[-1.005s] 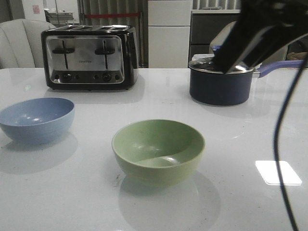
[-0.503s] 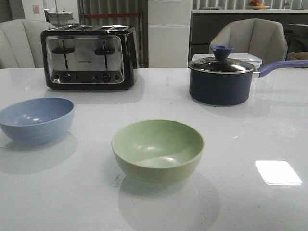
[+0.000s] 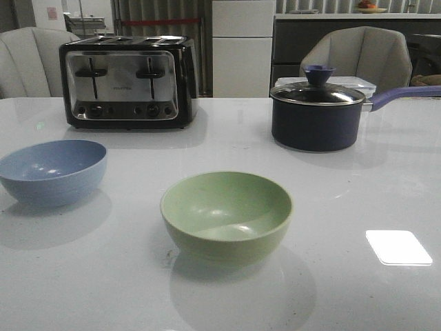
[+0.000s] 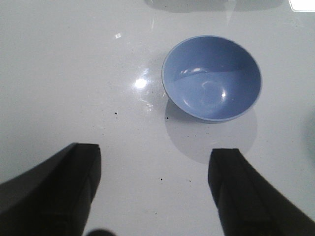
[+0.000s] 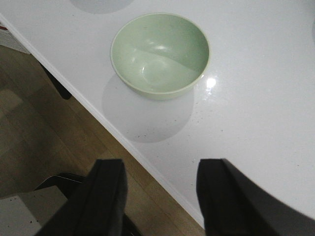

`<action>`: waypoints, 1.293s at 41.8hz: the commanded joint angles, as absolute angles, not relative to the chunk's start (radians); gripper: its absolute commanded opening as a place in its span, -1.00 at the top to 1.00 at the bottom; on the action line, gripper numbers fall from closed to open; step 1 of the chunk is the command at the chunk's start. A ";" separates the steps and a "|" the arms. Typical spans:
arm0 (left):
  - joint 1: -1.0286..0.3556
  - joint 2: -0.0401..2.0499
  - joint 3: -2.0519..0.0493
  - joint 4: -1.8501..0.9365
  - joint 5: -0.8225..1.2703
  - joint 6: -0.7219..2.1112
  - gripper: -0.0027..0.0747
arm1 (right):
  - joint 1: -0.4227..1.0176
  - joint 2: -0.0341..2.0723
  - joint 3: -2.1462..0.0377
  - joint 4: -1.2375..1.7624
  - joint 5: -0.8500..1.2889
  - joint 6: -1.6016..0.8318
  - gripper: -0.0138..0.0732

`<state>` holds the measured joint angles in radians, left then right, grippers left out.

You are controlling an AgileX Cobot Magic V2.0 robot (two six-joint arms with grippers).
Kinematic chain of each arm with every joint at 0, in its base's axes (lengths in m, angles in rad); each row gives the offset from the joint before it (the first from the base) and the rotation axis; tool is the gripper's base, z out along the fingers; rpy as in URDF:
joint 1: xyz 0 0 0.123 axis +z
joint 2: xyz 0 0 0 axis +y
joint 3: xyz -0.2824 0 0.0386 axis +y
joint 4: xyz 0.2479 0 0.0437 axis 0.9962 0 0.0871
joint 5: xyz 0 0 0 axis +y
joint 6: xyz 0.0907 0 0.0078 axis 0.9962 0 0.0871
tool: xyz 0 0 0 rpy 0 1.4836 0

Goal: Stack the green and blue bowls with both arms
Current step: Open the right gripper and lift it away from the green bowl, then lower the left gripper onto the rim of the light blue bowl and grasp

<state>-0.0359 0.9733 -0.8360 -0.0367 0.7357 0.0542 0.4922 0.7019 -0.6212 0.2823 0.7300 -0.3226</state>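
The pale green bowl (image 3: 227, 215) sits upright near the middle front of the white table; it also shows in the right wrist view as the green bowl (image 5: 160, 53). The pale blue bowl (image 3: 52, 169) stands apart from it at the left, and the left wrist view shows that blue bowl (image 4: 211, 77) too. Both bowls are empty. My left gripper (image 4: 156, 169) hangs open above bare table, short of the blue bowl. Over the table's front edge, short of the green bowl, my right gripper (image 5: 160, 179) is open and holds nothing. Neither gripper shows in the front view.
A black and chrome toaster (image 3: 128, 81) stands at the back left. A dark navy lidded saucepan (image 3: 316, 114) with a purple handle is at the back right. Chairs stand behind the table. The table's front edge (image 5: 123, 137) and wooden floor lie under my right gripper.
One second ago my right arm filled the upper right of the front view above the saucepan; it has since withdrawn out of that view. The bowls have not moved.
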 commanded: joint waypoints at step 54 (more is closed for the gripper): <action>-0.043 1.835 -1.290 -0.141 0.622 0.048 0.42 | 0.492 0.698 -0.646 0.289 0.669 -0.332 -0.34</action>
